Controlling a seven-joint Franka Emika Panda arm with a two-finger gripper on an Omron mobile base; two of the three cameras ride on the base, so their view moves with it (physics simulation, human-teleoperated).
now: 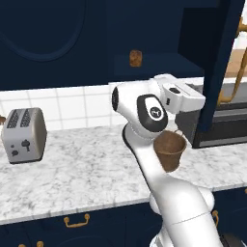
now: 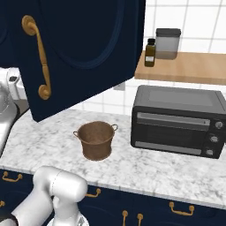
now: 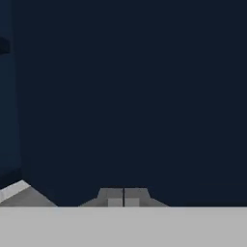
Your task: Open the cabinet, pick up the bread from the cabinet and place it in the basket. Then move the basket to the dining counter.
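Note:
The navy cabinet point(image 1: 144, 34) stands open, its door point(image 2: 79, 48) swung out with a long brass handle point(image 2: 37, 57). The bread point(image 1: 135, 58), a small golden-brown chunk, rests on the navy shelf inside. On the marble worktop below stands the round brown basket point(image 2: 96, 140), upright and with nothing visible in it; it also shows partly behind my arm, basket point(image 1: 170, 149). My gripper point(image 3: 123, 198) is shut with nothing in it, fingertips together, facing a dark navy surface close ahead. The white hand point(image 1: 183, 96) hovers above the basket, below the shelf and beside the door's edge. The dining counter is out of view.
A black toaster oven point(image 2: 176, 121) sits right of the basket. A silver toaster point(image 1: 23, 135) stands at the worktop's left. Above the oven, a wooden shelf point(image 2: 190, 68) carries a brown bottle point(image 2: 150, 53) and a grey jar point(image 2: 167, 43). Navy drawers with brass pulls point(image 1: 76, 221) run under the worktop.

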